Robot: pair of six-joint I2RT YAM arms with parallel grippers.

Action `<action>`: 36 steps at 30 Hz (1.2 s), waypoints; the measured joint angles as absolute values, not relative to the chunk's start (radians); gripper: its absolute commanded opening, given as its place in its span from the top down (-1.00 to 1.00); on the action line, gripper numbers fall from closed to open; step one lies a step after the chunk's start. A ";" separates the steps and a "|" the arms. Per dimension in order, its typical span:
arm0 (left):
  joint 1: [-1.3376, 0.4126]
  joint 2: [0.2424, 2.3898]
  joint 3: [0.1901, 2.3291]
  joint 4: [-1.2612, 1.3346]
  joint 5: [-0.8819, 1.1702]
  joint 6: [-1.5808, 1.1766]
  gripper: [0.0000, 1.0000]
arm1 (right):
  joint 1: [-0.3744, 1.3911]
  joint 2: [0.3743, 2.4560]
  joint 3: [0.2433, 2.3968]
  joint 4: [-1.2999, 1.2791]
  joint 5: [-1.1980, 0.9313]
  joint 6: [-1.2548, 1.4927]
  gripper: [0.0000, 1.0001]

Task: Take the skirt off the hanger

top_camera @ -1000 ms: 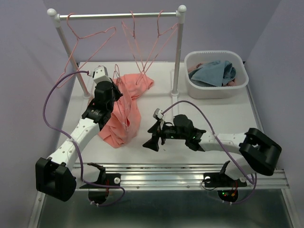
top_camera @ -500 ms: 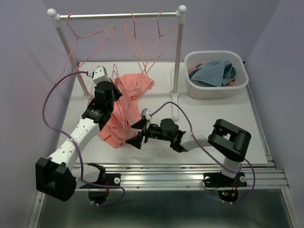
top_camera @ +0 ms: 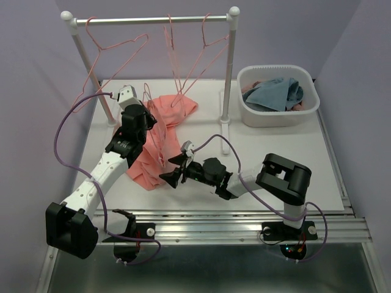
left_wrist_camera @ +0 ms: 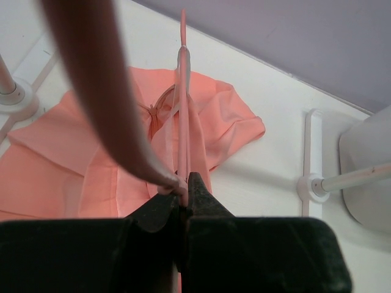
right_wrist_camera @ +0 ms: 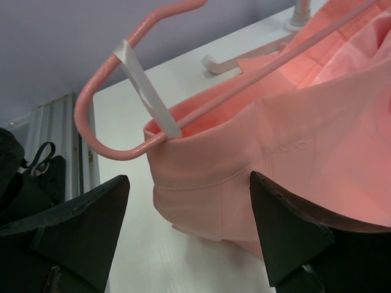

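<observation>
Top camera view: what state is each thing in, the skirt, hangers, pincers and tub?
skirt, crumpled, still on its hanger
hanger, tilted, threaded through the skirt
left pincer, shut on hanger
right pincer, open at the skirt's edge
rack hangers, hanging empty
tub, holding clothes

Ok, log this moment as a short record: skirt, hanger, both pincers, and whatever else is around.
skirt: salmon, crumpled on the table, on its hanger
hanger: pink wire, down with the skirt, off the rack
left pincer: shut on the hanger wire above the skirt
right pincer: open, facing the skirt's waistband corner and the hanger's end
rack: white, stands behind the skirt
tub: white, far right, holds blue cloth
task: skirt not yet off
</observation>
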State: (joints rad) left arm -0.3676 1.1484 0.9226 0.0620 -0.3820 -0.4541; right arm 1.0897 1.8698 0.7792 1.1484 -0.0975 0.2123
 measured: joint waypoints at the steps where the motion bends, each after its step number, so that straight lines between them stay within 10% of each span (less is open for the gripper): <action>1: -0.368 1.148 0.923 0.062 -0.382 -0.455 1.00 | 1.092 1.876 0.779 1.156 -0.084 0.210 -0.61; 11: -0.368 1.149 0.923 0.061 -0.404 -0.465 1.00 | 1.108 1.914 0.779 1.238 0.054 0.195 0.94; 36: -0.384 1.314 0.985 0.041 -0.659 -0.494 1.00 | 1.151 1.758 0.642 1.216 0.144 0.178 0.99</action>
